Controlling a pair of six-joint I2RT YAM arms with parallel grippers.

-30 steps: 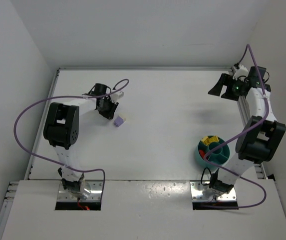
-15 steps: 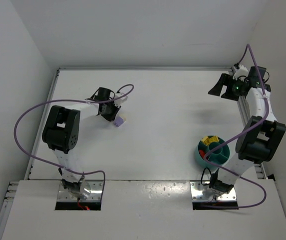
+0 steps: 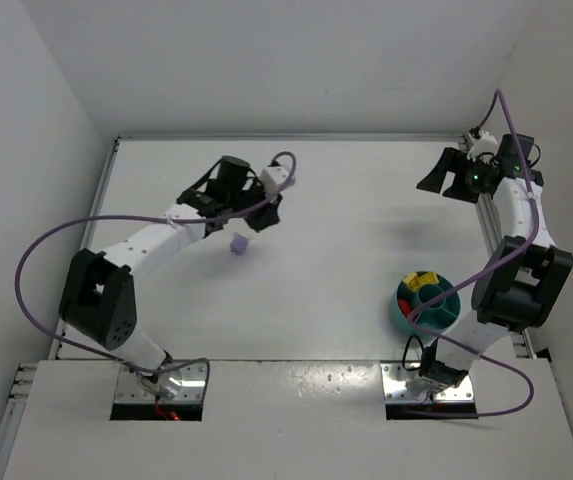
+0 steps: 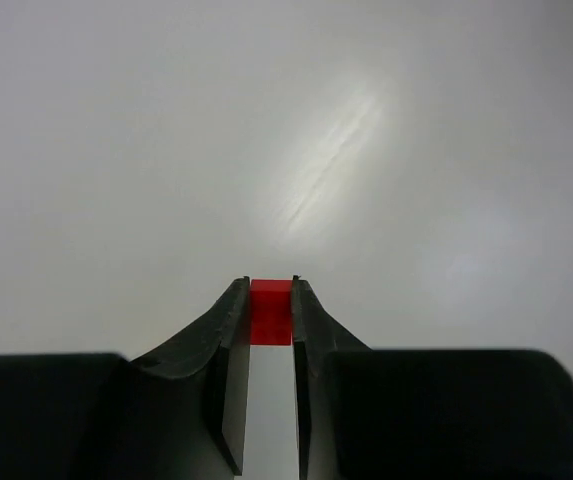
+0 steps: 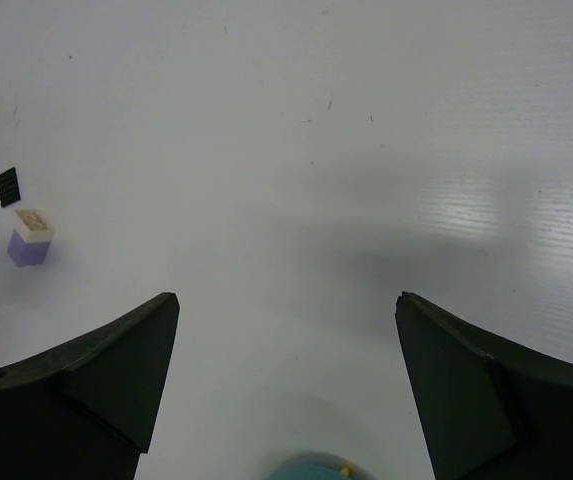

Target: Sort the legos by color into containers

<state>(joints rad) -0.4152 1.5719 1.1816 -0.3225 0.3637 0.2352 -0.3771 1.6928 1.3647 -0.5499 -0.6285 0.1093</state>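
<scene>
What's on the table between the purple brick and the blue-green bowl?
Nothing. In the top view, only bare white table lies between the purple brick and the bowl.

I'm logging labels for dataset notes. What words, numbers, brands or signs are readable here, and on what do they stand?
No text can be read in any view.
On the lavender brick: faint marks on its pale top, too small and blurred to read.
On the small black square near it: only ridges, no letters.
On the red brick between the jaws of the left gripper, and on the teal bowl: no print visible.
</scene>
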